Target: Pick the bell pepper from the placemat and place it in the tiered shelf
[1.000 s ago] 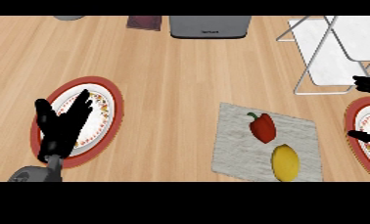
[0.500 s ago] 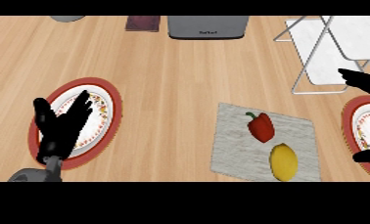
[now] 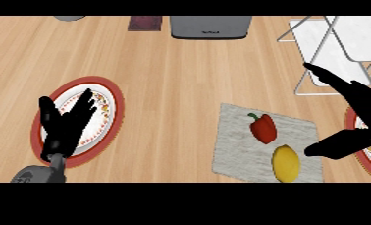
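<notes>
lemon (image 3: pixel 286 163) crowding bell pepper (image 3: pixel 264 127), counter (image 3: pixel 181 81) open

Light wooden counter (image 3: pixel 181 81), grain running front to back. Directly on it: red-rimmed patterned plate (image 3: pixel 109 116) at left; grey placemat (image 3: pixel 235 145) right of centre; white tiered shelf (image 3: pixel 326 42) at upper right; dark grey appliance (image 3: pixel 211 26) at the far edge, small maroon item (image 3: pixel 145 22) just left of it; second plate's red rim (image 3: pixel 352 126) at right edge

Bell pepper (image 3: pixel 263 127) on placemat (image 3: pixel 235 148)
</notes>
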Controlling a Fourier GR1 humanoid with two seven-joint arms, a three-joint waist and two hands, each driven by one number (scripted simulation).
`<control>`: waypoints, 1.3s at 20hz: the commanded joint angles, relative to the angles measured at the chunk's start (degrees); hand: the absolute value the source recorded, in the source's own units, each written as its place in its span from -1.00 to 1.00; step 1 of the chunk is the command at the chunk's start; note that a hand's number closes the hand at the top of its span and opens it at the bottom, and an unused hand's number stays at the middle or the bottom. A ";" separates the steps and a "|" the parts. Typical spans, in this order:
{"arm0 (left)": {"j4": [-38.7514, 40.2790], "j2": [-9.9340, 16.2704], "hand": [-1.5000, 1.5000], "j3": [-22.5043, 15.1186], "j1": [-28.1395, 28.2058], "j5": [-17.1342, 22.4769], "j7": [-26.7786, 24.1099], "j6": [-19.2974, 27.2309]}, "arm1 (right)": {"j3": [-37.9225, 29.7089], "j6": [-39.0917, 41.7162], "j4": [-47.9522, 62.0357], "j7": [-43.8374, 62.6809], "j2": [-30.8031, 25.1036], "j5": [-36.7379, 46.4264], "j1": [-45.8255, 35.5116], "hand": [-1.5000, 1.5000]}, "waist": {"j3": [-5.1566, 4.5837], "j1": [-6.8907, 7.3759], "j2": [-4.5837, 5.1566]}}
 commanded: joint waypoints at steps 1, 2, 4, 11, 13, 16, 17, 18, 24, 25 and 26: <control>-2.46 -1.75 0.00 -0.53 1.80 -1.25 0.69 1.04 | 4.88 -2.69 0.33 7.98 4.47 7.16 -2.74 -1.00 | -0.05 0.31 0.11; 1.47 -1.44 0.00 0.43 -0.25 -1.62 -0.17 -0.89 | 4.52 -0.82 -3.23 12.38 4.63 5.62 -3.30 -1.00 | -0.07 -0.10 0.11; -3.21 -0.29 0.00 1.09 0.04 -0.94 3.58 -0.26 | 8.68 -2.09 2.08 11.24 8.05 10.41 -4.53 -1.00 | -0.03 0.35 0.12; -0.62 -1.62 0.00 2.49 2.76 -3.02 -0.07 -3.56 | 10.50 3.88 1.00 16.84 10.59 14.42 -6.03 -1.00 | -0.04 0.04 0.09; -3.84 -1.42 0.00 3.06 4.88 -2.51 1.35 -2.86 | 10.17 4.58 0.07 16.45 8.83 15.79 -2.49 -1.00 | -0.03 -0.04 0.03; -3.44 -2.62 0.00 3.07 2.85 -4.04 3.58 -1.73 | 11.15 0.87 2.74 12.36 10.71 21.54 1.71 -1.00 | -0.01 -0.19 0.08; 2.94 -2.05 0.00 6.08 0.73 -2.84 -0.57 -6.38 | 10.45 2.52 3.63 17.54 14.16 21.67 -5.08 -1.00 | -0.05 -0.09 0.15; -2.66 -4.24 0.00 3.81 1.41 -5.83 2.81 -1.12 | 8.68 3.63 1.82 14.91 11.72 21.95 -1.55 -1.00 | -0.03 -0.18 0.09; -1.35 -3.87 0.00 6.87 1.04 -6.20 3.32 -5.59 | 7.03 2.84 5.76 9.24 14.62 27.39 -0.86 -1.00 | -0.03 -0.17 0.11; -6.30 -2.90 0.00 6.63 6.62 -5.92 2.45 -6.07 | 8.24 2.39 10.02 10.63 16.98 28.43 -4.46 -1.00 | -0.02 0.18 0.10; 0.64 -4.94 0.00 7.17 0.80 -6.62 1.73 -6.05 | 11.24 -1.08 6.98 10.94 19.11 32.09 0.18 -1.00 | -0.03 -0.20 0.13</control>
